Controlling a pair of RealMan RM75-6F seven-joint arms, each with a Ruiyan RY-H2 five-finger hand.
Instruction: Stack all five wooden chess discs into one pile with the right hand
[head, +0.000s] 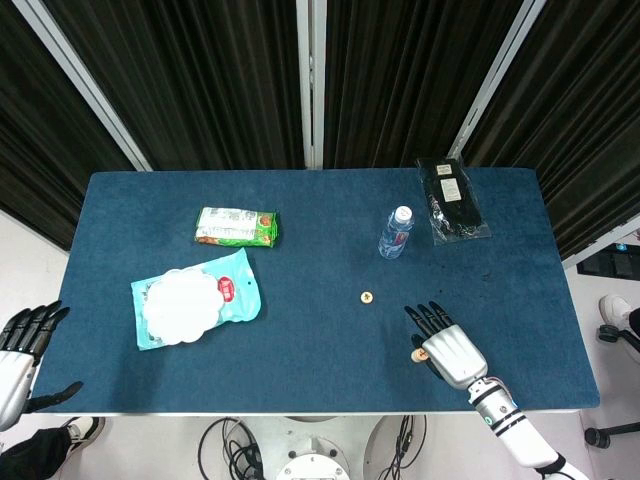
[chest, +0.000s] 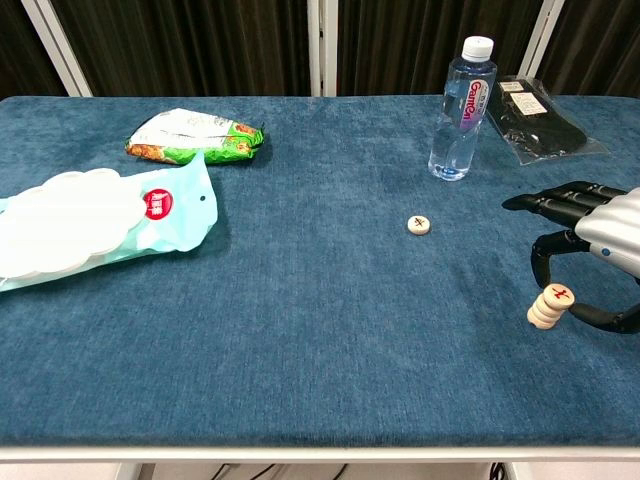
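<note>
Dark curtains hang behind a long blue surface, and the action sits at its near right corner. There stands the pile of wooden discs, a short leaning stack with a red-marked piece on top, seen clearly in the chest view and only as a small tan spot beside the palm in the head view. The right hand is around that stack: one finger curves down just behind it, the thumb reaches in low on its right side, and the other fingers stretch out flat above and apart. Whether finger and thumb are actually touching the pile, I cannot tell from either angle. One lone disc lies flat out toward the middle of the surface, well apart from the stack, below the water bottle. Off to the far right edge lies a black packet. Over on the left side are a green snack bag and a pale blue pouch. The left hand hangs off the near left corner, fingers spread, holding nothing.
</note>
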